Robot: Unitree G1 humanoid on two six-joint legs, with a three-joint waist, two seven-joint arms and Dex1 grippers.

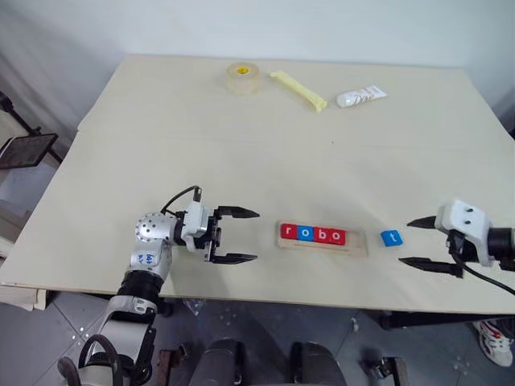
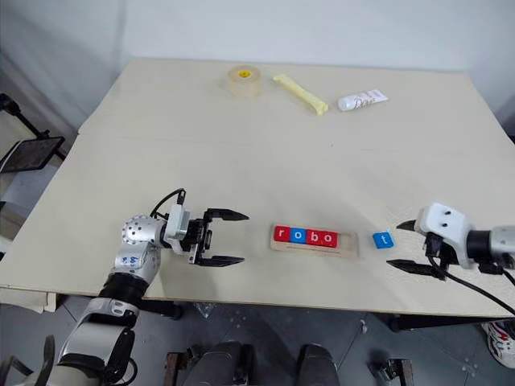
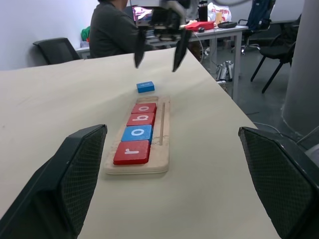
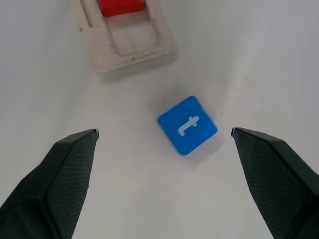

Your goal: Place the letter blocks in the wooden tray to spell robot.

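We see the long pale wooden tray (image 1: pixel 322 241) near the table's near edge holding four flat square tiles reading r, o, b, o (image 1: pixel 313 234). The small blue square "t" tile (image 1: pixel 390 238) lies loose on the table just right of the tray. Our right gripper (image 1: pixel 418 242) hovers right of the "t" tile, jaws wide and empty; our left gripper (image 1: pixel 240 236), also wide and empty, waits left of the tray. The tile sits skewed to the right gripper's fingers, so closing on its corners could, we judge, spin it away or nudge the tray.

The left pincer (image 1: pixel 241 236) is held level over the near part of the surface (image 1: pixel 241 145), pointing to the robot's right, its two black fingers spread wide with nothing between them. The right pincer (image 1: pixel 422 242) hangs near the surface's near right edge, pointing toward the robot's left and angled downward, its fingers likewise wide apart and holding nothing.
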